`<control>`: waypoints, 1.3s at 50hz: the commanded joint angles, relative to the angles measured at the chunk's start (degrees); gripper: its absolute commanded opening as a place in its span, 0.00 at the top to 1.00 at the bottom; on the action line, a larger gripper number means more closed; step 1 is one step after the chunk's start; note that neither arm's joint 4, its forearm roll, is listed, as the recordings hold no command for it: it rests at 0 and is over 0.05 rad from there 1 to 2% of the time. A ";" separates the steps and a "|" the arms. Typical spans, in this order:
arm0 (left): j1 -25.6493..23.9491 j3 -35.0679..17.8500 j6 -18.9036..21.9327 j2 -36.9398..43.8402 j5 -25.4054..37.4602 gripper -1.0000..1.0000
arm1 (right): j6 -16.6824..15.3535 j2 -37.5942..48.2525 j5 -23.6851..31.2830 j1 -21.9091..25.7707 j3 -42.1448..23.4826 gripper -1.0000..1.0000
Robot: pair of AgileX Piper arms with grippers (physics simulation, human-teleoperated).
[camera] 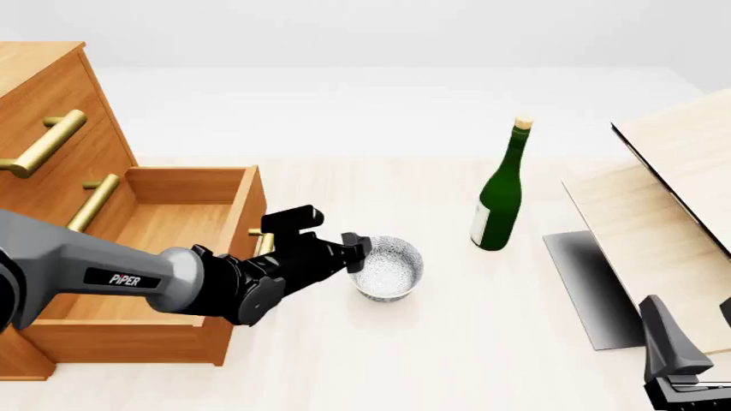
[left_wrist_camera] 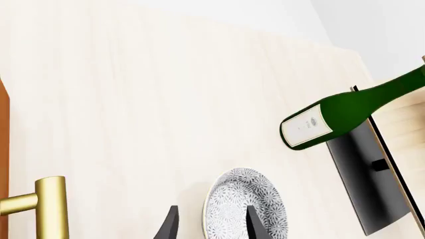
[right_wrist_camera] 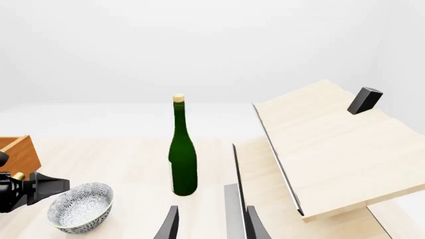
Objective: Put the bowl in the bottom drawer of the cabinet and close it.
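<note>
Speckled white round bowl [camera: 386, 267] sits upright on the pale wooden desk [camera: 457, 342], just beside the pulled-out orange-brown bottom drawer [camera: 160, 231]. Left fingers [camera: 356, 248] are spread at its near rim, seemingly straddling it, not clamped. Right fingers [right_wrist_camera: 211, 224] are parted, grasping nothing.

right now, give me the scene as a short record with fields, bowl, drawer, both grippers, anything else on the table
bowl: upright on the table, outside the drawer
bottom drawer: pulled open, nothing visible inside
left gripper: open, fingers at the bowl's rim
right gripper: open, away from the bowl
wine bottle: standing beyond the bowl
pale board structure: at the right
</note>
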 commanded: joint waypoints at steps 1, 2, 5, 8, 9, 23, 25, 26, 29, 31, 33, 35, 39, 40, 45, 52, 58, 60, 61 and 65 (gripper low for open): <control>-1.05 0.49 -1.05 1.29 -0.99 0.00 | -0.01 0.00 0.00 0.00 0.00 0.00; -1.13 0.50 -1.01 1.38 -1.03 0.00 | -0.01 0.00 0.00 0.00 0.00 0.00; -1.16 0.52 -1.15 1.89 -1.26 0.00 | -0.01 0.00 0.00 0.00 0.00 0.00; -1.33 0.68 -1.40 2.06 -1.51 0.00 | 0.00 0.00 0.00 -0.01 0.00 0.00; -1.33 0.69 -1.40 2.06 -1.52 0.00 | 0.00 0.00 0.00 -0.01 0.00 0.00; -1.55 0.55 -2.45 4.24 -2.83 0.00 | 0.00 0.00 0.00 0.00 0.00 0.00; -1.62 0.59 -2.61 4.37 -3.05 0.00 | 0.00 0.00 0.00 0.00 0.00 0.00; -1.74 0.66 -2.75 4.61 -3.29 0.00 | 0.00 0.00 0.00 0.00 0.00 0.00; -1.85 0.82 -3.12 5.06 -3.77 0.00 | 0.01 0.00 0.00 -0.01 0.00 0.00; -1.91 0.91 -3.32 5.22 -4.02 0.00 | 0.00 0.00 0.00 0.01 0.00 0.00; -1.80 0.82 -3.38 5.45 -4.12 0.00 | -0.01 0.00 0.00 0.00 0.00 0.00; -1.42 0.64 -3.55 6.02 -4.30 0.00 | 0.01 0.00 0.00 0.00 0.00 0.00; -1.24 0.72 -4.01 6.56 -4.84 0.00 | -0.01 0.02 0.01 0.01 0.00 0.00; -1.25 0.68 -3.96 6.61 -4.83 0.00 | 0.01 0.00 0.00 0.00 0.00 0.00; -1.24 0.57 -4.38 7.17 -5.41 0.00 | -0.01 0.00 0.00 0.01 0.00 0.00; -1.16 0.60 -4.63 7.57 -6.14 0.00 | 0.00 0.01 0.00 -0.01 0.00 0.00; -1.80 1.91 -4.49 5.59 -7.51 1.00 | 0.00 0.01 0.00 0.00 0.00 0.00; -1.35 1.81 -3.54 4.75 -7.18 1.00 | -0.01 0.00 0.00 0.00 0.00 0.00; -1.35 1.81 -3.54 4.75 -7.18 1.00 | -0.01 0.00 0.00 0.00 0.00 0.00; -1.33 1.98 -2.56 3.40 -6.70 1.00 | 0.01 0.00 0.00 0.00 0.00 0.00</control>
